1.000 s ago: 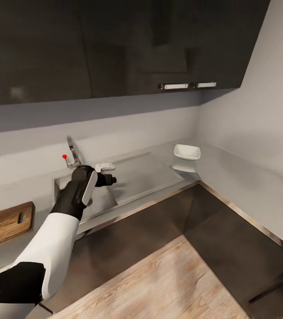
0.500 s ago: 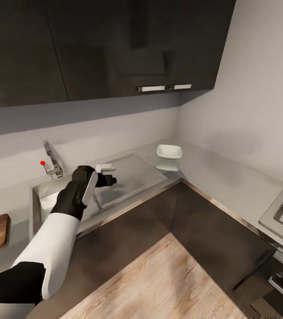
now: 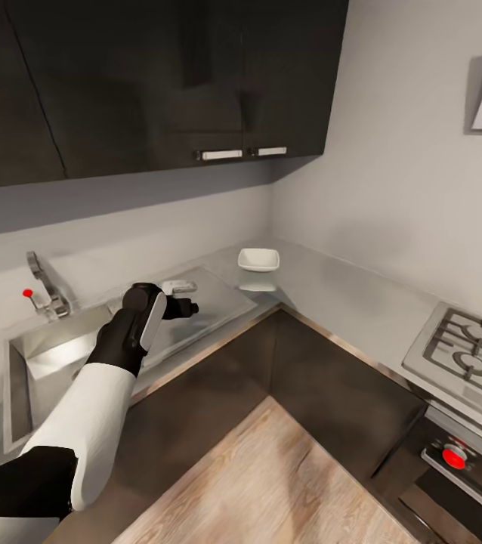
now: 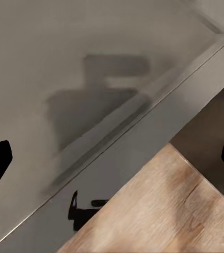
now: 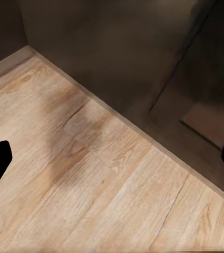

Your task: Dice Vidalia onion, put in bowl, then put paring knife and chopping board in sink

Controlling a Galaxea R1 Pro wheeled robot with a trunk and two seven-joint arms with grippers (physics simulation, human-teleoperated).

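The bowl (image 3: 258, 260) sits on the grey worktop (image 3: 332, 291) at the far corner, well right of the sink (image 3: 44, 355), whose tap (image 3: 44, 291) stands at its far left rim. Your left tool (image 3: 183, 297) hovers over the flat drainboard (image 3: 203, 306) beside the basin, between the sink and the bowl. In the left wrist view its two fingers sit at opposite edges, spread wide with nothing between them, over the drainboard and the worktop's near edge. Your right tool (image 5: 112, 168) looks down at the wooden floor (image 5: 90, 184), fingers likewise wide and empty. A stove (image 3: 468, 355) lies at the near right.

My read is that you are turned away from the cutting work, and the onion, board and knife are not where you are looking. The risk is sweeping the outstretched left arm into the bowl or tap as the body turns, or reaching blind. Bring your view round before lowering anything.
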